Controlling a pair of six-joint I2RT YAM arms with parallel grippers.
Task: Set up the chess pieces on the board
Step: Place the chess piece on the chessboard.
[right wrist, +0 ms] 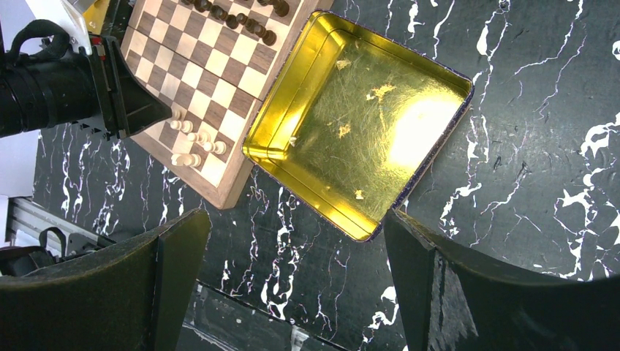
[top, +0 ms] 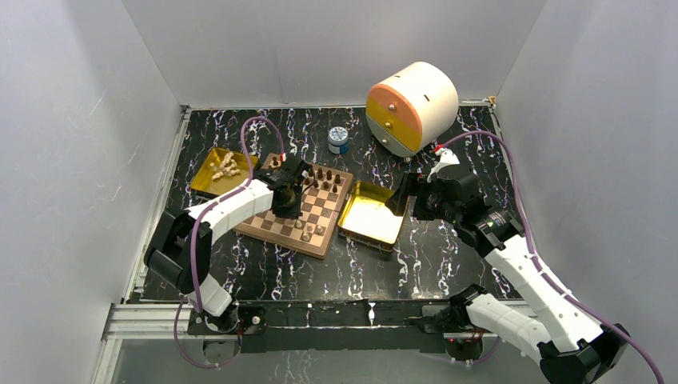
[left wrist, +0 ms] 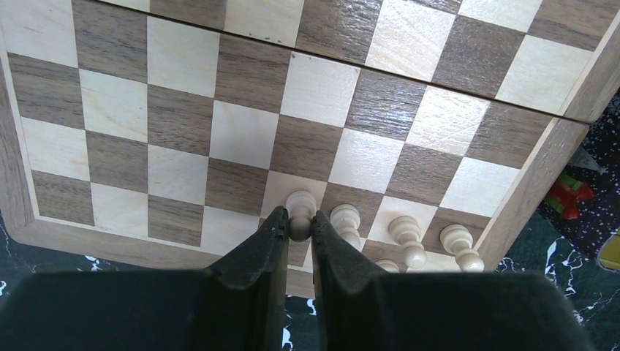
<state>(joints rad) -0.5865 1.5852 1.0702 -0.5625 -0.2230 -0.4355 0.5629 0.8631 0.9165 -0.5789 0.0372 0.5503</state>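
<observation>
The board [top: 268, 226] lies left of centre on the table. My left gripper [left wrist: 300, 221] is shut on a pale pawn [left wrist: 300, 205], held upright at a light square near the board's [left wrist: 175, 117] edge; whether its base touches the square I cannot tell. Three more pale pawns [left wrist: 406, 232] stand in a row to its right. Dark chess pieces [top: 324, 176] line the far side. More pale pieces [top: 226, 166] lie in the left gold tray [top: 205, 180]. My right gripper [right wrist: 294, 223] hangs open over the bare table beside the right tray [right wrist: 365, 110].
The right gold tray [top: 369, 214] holds nothing and sits against the board's right edge. A round cream and orange drawer unit [top: 412, 108] and a small blue-white jar [top: 339, 140] stand at the back. Grey walls close three sides.
</observation>
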